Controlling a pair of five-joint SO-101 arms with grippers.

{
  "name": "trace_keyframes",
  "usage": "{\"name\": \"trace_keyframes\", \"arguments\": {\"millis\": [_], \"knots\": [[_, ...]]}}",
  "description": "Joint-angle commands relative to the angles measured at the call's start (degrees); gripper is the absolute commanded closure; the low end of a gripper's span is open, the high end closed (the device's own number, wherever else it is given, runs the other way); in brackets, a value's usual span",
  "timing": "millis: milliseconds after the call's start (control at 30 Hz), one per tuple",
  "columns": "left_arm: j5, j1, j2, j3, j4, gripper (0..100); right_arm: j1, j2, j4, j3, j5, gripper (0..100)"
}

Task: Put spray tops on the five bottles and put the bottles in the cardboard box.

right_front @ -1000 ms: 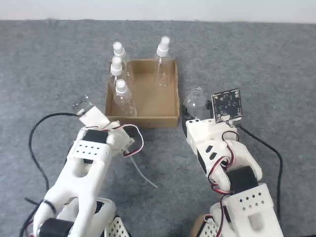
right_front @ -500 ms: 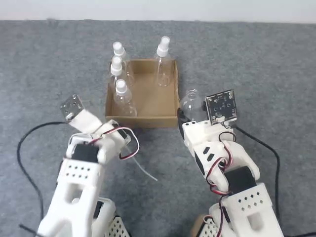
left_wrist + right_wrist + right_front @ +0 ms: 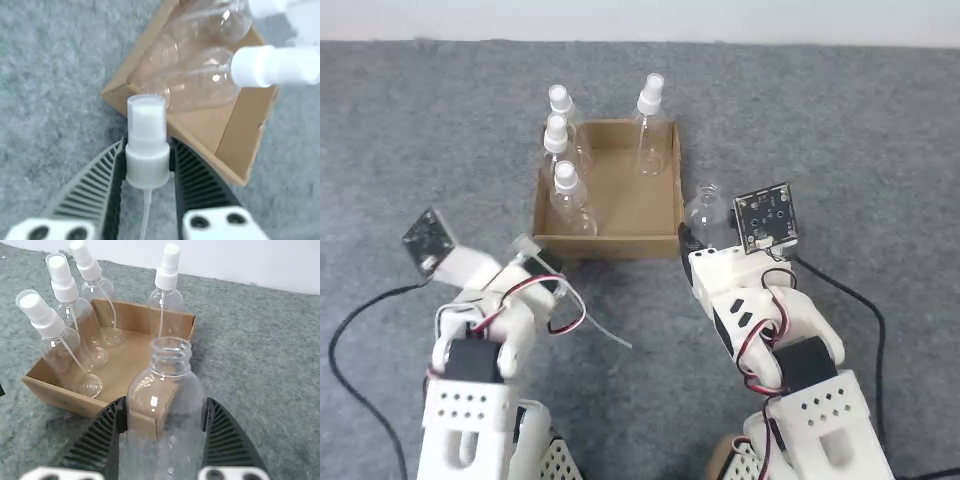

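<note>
My left gripper (image 3: 146,150) is shut on a white spray top (image 3: 146,142) whose thin tube (image 3: 600,330) trails over the carpet; it sits just in front of the cardboard box's (image 3: 610,243) near left corner (image 3: 112,92). In the high view this left gripper (image 3: 530,252) is raised, close to the box wall. My right gripper (image 3: 162,412) is shut on a clear uncapped bottle (image 3: 165,385), held upright beside the box's right wall (image 3: 678,195). Over the table that bottle (image 3: 705,212) stands just outside the box. Several capped bottles (image 3: 565,185) stand in the box (image 3: 117,362).
Grey carpet covers the table (image 3: 840,130), with open room left and right of the box. A white wall edge (image 3: 640,20) runs along the back. Black cables (image 3: 360,320) lie beside both arms.
The left arm has risen and turned, with the spray top and its tube still in its gripper. The right arm has shifted the bottle slightly toward the box.
</note>
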Motion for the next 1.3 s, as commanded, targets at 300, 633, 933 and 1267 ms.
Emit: {"name": "trace_keyframes", "arguments": {"millis": [300,633,933,1267], "knots": [[-0.44,-0.18,-21.98,8.75,-3.6,99,-0.84,-1.8,-0.75,-0.88,1.14,91.9],[-0.44,-0.18,-31.47,12.44,-3.16,99,-0.84,-2.51,0.13,-0.79,1.05,91.9],[-0.35,-0.18,-31.3,12.26,-3.52,99,-3.56,-10.42,5.14,-0.62,1.23,91.9],[-0.44,-0.18,-31.3,8.04,-3.52,99,-3.82,-16.4,4.7,2.73,1.14,91.9]]}}
